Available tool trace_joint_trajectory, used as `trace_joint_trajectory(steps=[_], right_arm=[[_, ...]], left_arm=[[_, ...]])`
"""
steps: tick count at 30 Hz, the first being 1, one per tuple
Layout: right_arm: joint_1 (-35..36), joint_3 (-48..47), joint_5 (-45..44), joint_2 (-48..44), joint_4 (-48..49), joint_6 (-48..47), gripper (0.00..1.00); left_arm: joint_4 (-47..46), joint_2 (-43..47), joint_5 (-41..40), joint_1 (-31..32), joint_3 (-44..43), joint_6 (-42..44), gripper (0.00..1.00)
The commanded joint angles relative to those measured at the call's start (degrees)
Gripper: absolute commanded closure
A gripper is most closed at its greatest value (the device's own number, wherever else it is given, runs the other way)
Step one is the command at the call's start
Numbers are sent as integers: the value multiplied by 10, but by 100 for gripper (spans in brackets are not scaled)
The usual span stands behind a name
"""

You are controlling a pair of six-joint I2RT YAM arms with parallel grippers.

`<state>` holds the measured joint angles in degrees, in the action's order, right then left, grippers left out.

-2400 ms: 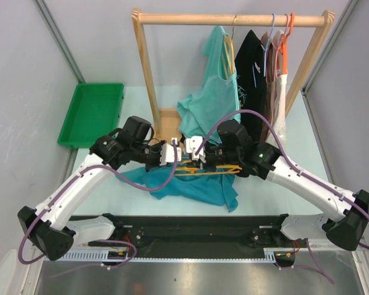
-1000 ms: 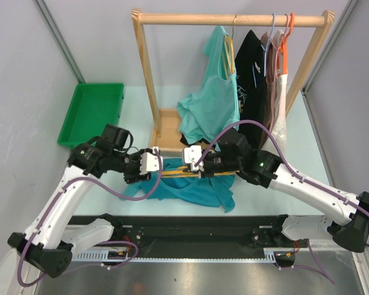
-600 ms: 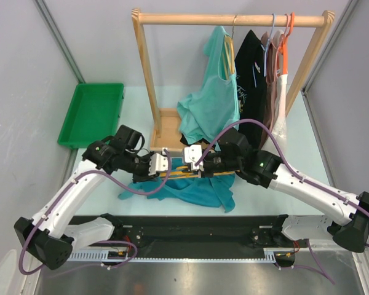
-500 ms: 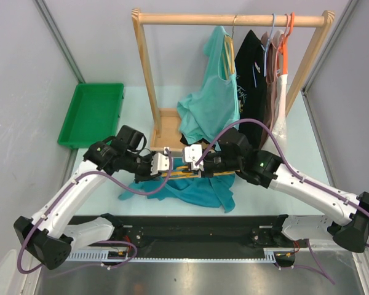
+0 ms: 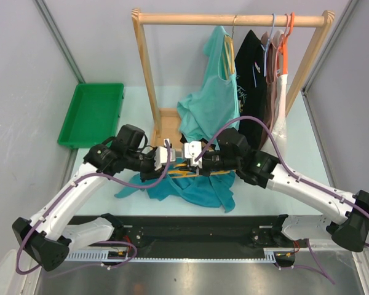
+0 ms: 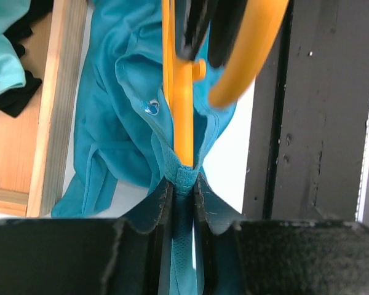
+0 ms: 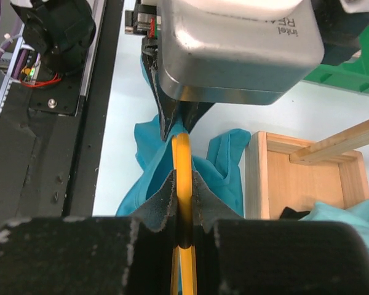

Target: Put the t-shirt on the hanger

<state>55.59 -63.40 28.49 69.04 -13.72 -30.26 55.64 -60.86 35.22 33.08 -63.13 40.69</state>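
The t-shirt (image 6: 120, 123) lies heaped on the table (image 7: 120, 80) beneath both grippers, with one fold pinched tight in the left gripper's (image 6: 183, 184) tips. The hanger (image 6: 182, 104) runs lengthwise straight ahead from that pinch into the facing right gripper (image 7: 181, 181), which is clamped on its bar. The left arm, nearer the cloth, likely draws it along the bar.

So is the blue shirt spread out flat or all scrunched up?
Scrunched up. The t-shirt lies in bunched folds on the table, one edge pinched in the left tool, against the hanger.
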Motion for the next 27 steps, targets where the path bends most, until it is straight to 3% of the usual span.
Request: trace_joint_trajectory(steps=[1, 8, 13, 15, 17, 18, 21, 24, 27], right_arm=[[7, 19, 18, 8, 103, 38, 100], [7, 16, 10, 32, 188, 93, 100], [8, 17, 20, 35, 216, 108, 100], [8, 14, 24, 32, 214, 113, 100], [8, 4, 24, 23, 183, 108, 85], [7, -1, 18, 18, 165, 105, 63], [-11, -2, 10, -14, 100, 108, 30], [-36, -4, 5, -44, 68, 119, 18], [-55, -11, 4, -65, 39, 143, 15]], left_arm=[[-104, 10, 88, 18, -6, -48, 82], [-113, 6, 73, 34, 13, -54, 82], [-108, 18, 61, 34, 36, -45, 88], [-105, 25, 65, 34, 47, -44, 97], [-94, 36, 70, 34, 46, -35, 100], [-79, 42, 69, 34, 46, -27, 100], [-60, 71, 59, 35, 58, 14, 100], [-37, 82, 66, 35, 76, 54, 100], [-12, 69, 58, 34, 84, 79, 100]])
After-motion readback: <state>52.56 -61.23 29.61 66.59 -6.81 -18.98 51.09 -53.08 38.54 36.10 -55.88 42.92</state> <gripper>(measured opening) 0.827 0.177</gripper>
